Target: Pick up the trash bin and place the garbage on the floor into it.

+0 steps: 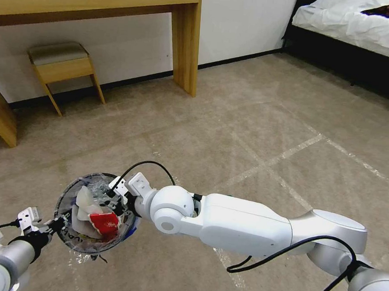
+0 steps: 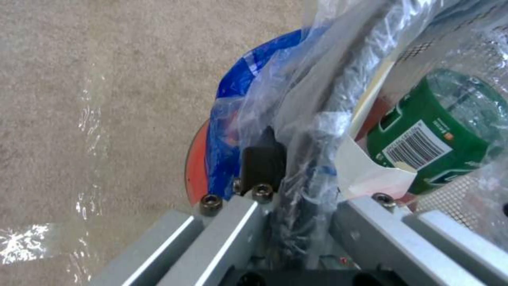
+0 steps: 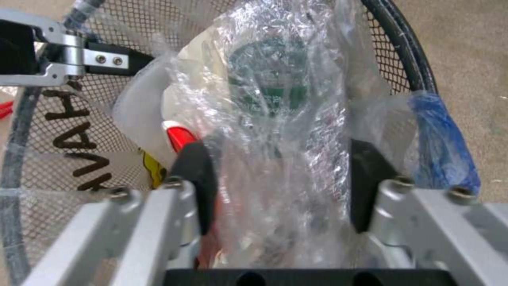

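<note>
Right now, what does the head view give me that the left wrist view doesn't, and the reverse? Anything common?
Head view: the right pincer over the trash bin, a red wrapper inside it, plus the stool, desk and bed. Left wrist view: a green-labelled bottle with a barcode lying in the bin, and the bag's blue print draped at the rim. Both: the left pincer clamped on the bin's rim, and the beige carpet.

A bedroom is shown. A bed (image 1: 357, 23) with white bedding is seen against the far wall, and a wooden desk (image 1: 102, 4) with a padded stool (image 1: 62, 62) beneath it is set on beige carpet (image 1: 247, 135).
</note>
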Tool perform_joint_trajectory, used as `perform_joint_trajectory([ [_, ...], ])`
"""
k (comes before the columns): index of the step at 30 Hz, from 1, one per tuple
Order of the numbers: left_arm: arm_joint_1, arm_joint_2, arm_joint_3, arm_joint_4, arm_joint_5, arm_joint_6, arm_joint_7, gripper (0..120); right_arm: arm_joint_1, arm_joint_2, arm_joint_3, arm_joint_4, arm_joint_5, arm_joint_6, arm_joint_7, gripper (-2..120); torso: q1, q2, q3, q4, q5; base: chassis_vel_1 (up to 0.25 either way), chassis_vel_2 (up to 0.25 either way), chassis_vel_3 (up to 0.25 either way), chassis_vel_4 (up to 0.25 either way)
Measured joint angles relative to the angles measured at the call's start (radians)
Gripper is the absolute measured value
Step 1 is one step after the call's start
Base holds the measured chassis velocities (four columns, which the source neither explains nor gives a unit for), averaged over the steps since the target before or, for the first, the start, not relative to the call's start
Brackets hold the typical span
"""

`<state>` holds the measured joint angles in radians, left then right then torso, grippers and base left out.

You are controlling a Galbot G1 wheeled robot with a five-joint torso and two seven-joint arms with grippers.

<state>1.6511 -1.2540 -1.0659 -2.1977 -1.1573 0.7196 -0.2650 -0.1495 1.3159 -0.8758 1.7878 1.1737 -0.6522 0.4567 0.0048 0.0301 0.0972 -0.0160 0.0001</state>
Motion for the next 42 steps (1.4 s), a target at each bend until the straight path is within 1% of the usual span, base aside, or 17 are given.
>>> perform_joint_trajectory([
  [1,0.000,0.000,0.000,0.000,0.000,0.000,0.000,0,0.000,0.000,0.000,0.000,0.000,0.000,0.000,55,0.000,0.000,0.000,0.0000,0.0000,0.000,0.000,0.000,0.000],
  [2,0.000,0.000,0.000,0.000,0.000,0.000,0.000,0,0.000,0.000,0.000,0.002,0.000,0.000,0.001,60,0.000,0.000,0.000,0.0000,0.0000,0.000,0.000,0.000,0.000],
  [3,0.000,0.000,0.000,0.000,0.000,0.000,0.000,0,0.000,0.000,0.000,0.002,0.000,0.000,0.001,60,0.000,0.000,0.000,0.0000,0.0000,0.000,0.000,0.000,0.000],
  [4,0.001,0.000,0.000,0.000,0.001,0.000,0.000,0,0.000,0.000,0.000,0.004,0.000,-0.001,0.003,67,0.000,0.000,0.000,0.0000,0.0000,0.000,0.000,0.000,0.000],
  [5,0.001,0.000,0.000,0.000,0.001,-0.001,0.000,0,0.000,0.000,0.000,0.005,0.000,-0.001,0.004,70,0.000,0.000,0.000,0.0000,0.0000,0.000,0.000,0.000,0.000],
  [6,0.001,0.000,0.000,0.000,0.001,-0.001,0.000,0,0.000,0.000,0.000,0.005,0.000,-0.001,0.004,70,0.000,0.000,0.000,0.0000,0.0000,0.000,0.000,0.000,0.000],
  [9,0.002,0.001,-0.001,0.000,0.001,-0.001,0.000,0,0.000,-0.001,0.000,0.009,0.001,-0.001,0.005,87,0.000,0.000,0.000,0.0000,0.0000,0.000,0.000,0.000,0.000],
  [10,0.002,0.001,-0.001,0.000,0.001,-0.001,0.000,0,0.000,-0.001,0.000,0.009,0.001,-0.001,0.005,87,0.000,0.000,0.000,0.0000,0.0000,0.000,0.000,0.000,0.000],
  [13,0.001,-0.001,0.001,0.000,0.004,-0.001,-0.001,0,0.000,-0.002,-0.001,0.012,0.001,-0.002,0.007,99,0.000,0.000,0.000,0.0001,0.0000,0.000,0.000,0.000,0.000],
  [17,0.001,-0.003,0.003,0.001,0.006,-0.001,-0.001,0,0.002,-0.001,-0.002,0.015,0.001,-0.002,0.010,100,0.000,0.000,0.000,0.0000,0.0000,0.000,0.000,0.000,0.000],
  [30,0.000,-0.007,0.003,0.005,0.009,-0.002,0.002,0,0.006,-0.003,0.002,0.020,-0.005,-0.001,0.013,99,0.000,0.000,0.000,0.0000,-0.0001,0.000,0.000,0.000,0.000],
  [42,-0.011,-0.015,0.014,0.017,0.020,-0.002,0.005,0,0.010,-0.005,0.052,0.041,-0.027,0.011,0.009,99,0.000,0.000,0.000,0.0000,0.0000,0.000,0.000,0.000,0.000],
])
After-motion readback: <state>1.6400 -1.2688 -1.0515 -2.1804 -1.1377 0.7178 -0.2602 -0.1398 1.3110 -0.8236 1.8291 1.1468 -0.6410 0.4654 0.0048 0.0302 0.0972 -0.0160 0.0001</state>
